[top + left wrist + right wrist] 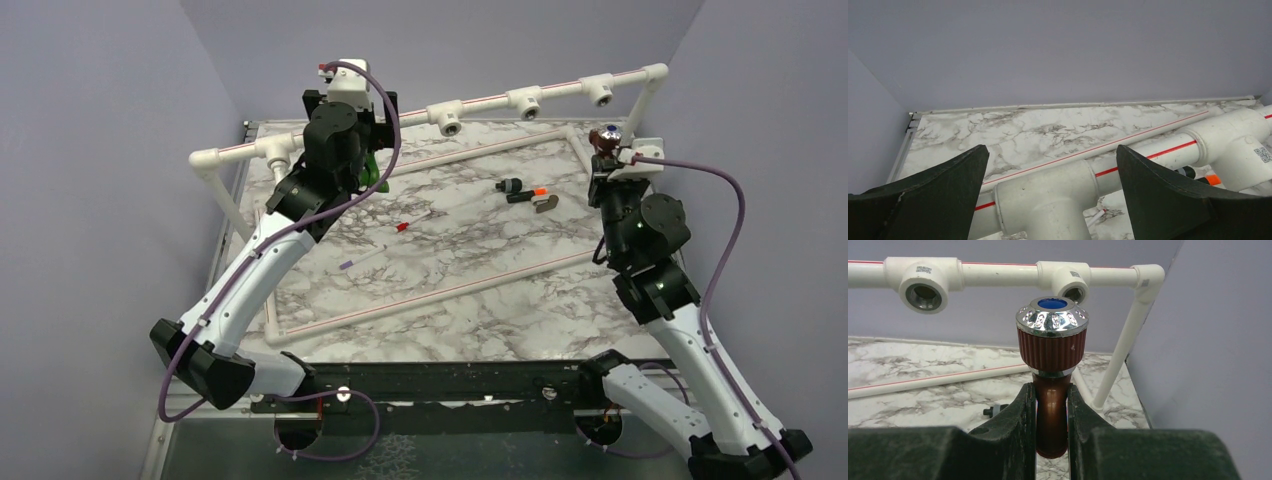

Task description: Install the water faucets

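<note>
— How is the left pincer (1050,156) set?

— It is spread wide and nothing is held. A white T-fitting (1048,200) is framed just below it, between the fingers. The left arm is stretched far forward, with the wrist held nearly level over the pipe. The green faucet (372,170) is glimpsed just under that wrist, half hidden. Whether it is screwed in cannot be told.

— And the right pincer (1051,390)?

— It is clenched on the copper-coloured faucet (1050,347), which is taken by the smooth neck under the ribbed knob. The piece is judged rigid and light, and its gloss probably slippery. The right arm is folded upright, and the faucet is raised before an open T-socket (1072,287), just above and beyond the pincer.
</note>
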Tool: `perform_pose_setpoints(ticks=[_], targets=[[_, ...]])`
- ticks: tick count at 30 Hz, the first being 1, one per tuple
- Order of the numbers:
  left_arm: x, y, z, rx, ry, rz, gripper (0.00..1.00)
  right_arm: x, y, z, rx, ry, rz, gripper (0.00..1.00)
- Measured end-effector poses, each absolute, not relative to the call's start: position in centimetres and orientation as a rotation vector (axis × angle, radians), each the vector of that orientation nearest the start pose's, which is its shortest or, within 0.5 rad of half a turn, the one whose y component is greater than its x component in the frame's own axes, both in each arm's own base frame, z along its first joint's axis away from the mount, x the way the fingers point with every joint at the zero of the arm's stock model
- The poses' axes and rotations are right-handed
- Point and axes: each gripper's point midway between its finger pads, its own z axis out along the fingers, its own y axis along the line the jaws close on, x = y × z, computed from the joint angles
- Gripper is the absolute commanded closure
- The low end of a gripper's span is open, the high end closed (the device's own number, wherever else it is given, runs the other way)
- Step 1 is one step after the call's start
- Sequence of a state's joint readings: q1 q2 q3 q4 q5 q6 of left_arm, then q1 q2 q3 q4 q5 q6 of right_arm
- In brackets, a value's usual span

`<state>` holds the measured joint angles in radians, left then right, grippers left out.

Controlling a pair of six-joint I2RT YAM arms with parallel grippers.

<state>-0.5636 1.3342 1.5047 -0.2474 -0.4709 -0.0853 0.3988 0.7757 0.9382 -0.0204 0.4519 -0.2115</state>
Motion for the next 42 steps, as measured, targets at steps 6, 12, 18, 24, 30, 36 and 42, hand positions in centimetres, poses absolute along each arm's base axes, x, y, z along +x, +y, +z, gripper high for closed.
perform_pose_setpoints(ticks=[6,12,18,24,30,36,42], targets=[[39.3,-15.6,41.2,0.035,1.601,-0.104,0.01,33.5,2.4,37.8,-0.066,1.465,-0.203,0.99],[39.1,-15.7,41.3,0.038,1.568,-0.107,0.01,35.0,-0.8,37.4,0.001,1.453,-0.149,0.99],[38.7,-16.0,41.2,0.046,1.554,-0.089,0.01,35.6,-0.8,35.0,0.024,1.451,-0.009,1.0],[38.5,-16.0,41.1,0.04,1.546,-0.069,0.01,35.6,-0.8,33.6,0.032,1.442,0.082,0.99],[38.6,-16.0,41.0,0.039,1.545,-0.062,0.01,35.4,-1.2,34.7,0.028,1.369,0.123,1.0],[38.6,-16.0,40.9,0.04,1.547,-0.056,0.01,35.4,-1.2,35.1,0.0,1.316,0.159,1.0],[38.6,-16.0,40.9,0.04,1.548,-0.056,0.01,35.5,-0.4,36.3,-0.055,1.258,0.209,0.99]])
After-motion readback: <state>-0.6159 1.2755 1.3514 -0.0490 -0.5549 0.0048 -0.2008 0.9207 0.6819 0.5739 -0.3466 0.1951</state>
